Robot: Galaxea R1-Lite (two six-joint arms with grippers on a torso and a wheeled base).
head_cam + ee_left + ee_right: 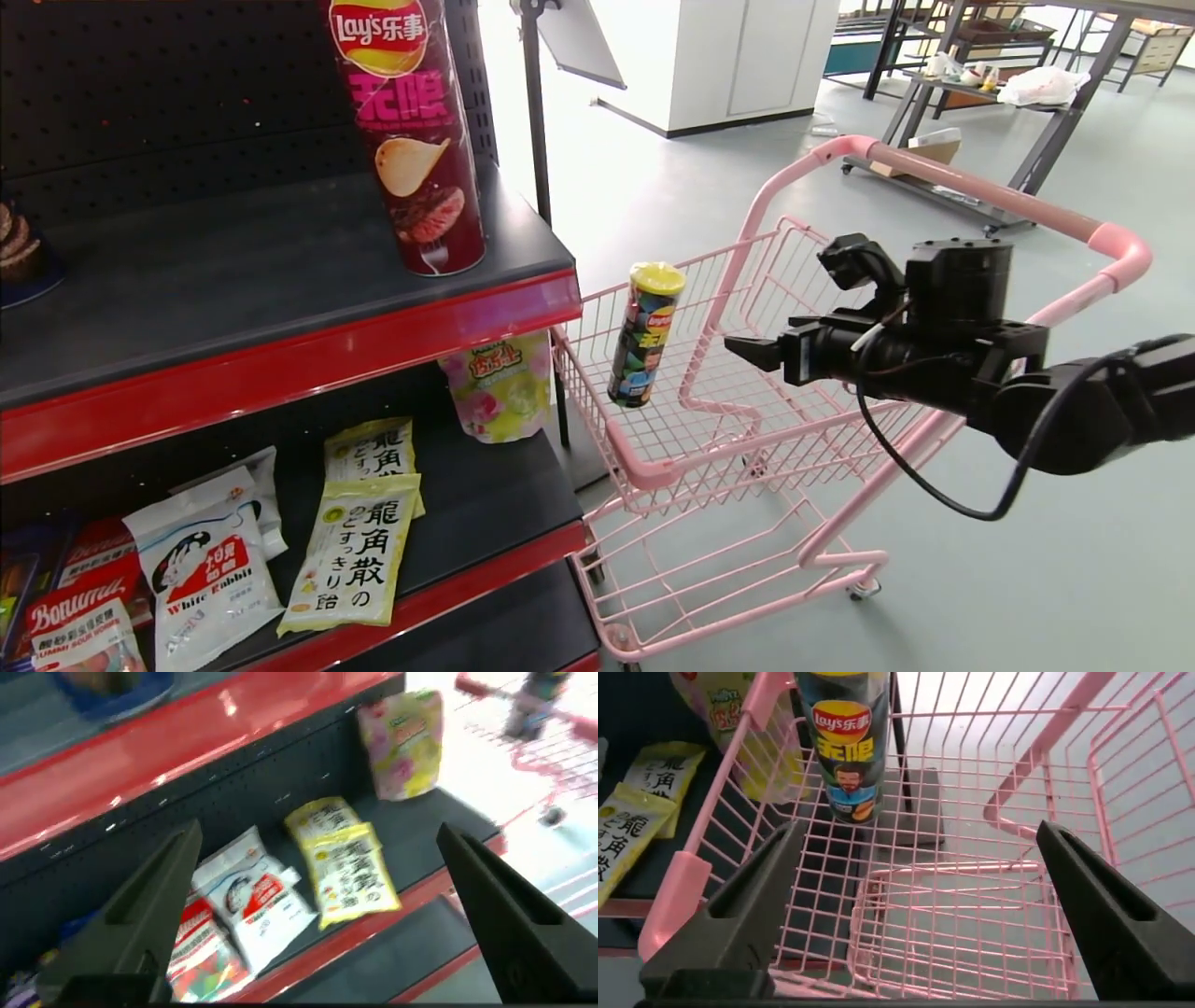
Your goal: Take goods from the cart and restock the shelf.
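Right gripper [750,351] hangs over the pink cart [980,198], level with its basket. Its two fingers are spread wide with nothing between them. They point at the small crisp can [644,336] but stay well apart from it. Left gripper [322,917] faces the lower board of the shelf [280,366], its fingers likewise wide apart and empty.

That black shelf with red edges stands just beside the cart's front end. On its upper board, near the corner, a tall maroon crisp can [417,140] stands upright. On the lower board a white sweet bag [210,579] lies flat beside two overlapping yellow-green packets [359,551]. A pink and yellow pouch [499,387] stands at the board's end nearest the cart. The small crisp can, yellow-lidded, stands slightly tilted inside the basket, in the corner nearest the shelf.
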